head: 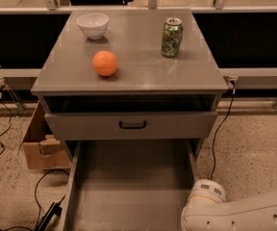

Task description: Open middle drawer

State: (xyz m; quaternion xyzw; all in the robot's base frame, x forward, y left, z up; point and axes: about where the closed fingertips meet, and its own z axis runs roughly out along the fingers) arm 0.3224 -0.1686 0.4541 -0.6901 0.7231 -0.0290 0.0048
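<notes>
The grey cabinet has a closed upper drawer with a small black bar handle. Right below it the middle drawer stands pulled far out toward me. Its shallow grey tray is bare, and its front and handle are cut off by the bottom edge. My gripper is out of view. Only my white arm shows at the bottom right, beside the tray's right wall.
On the cabinet top stand a white bowl, an orange and a green can. A cardboard box sits on the floor at the left. Cables run down both sides.
</notes>
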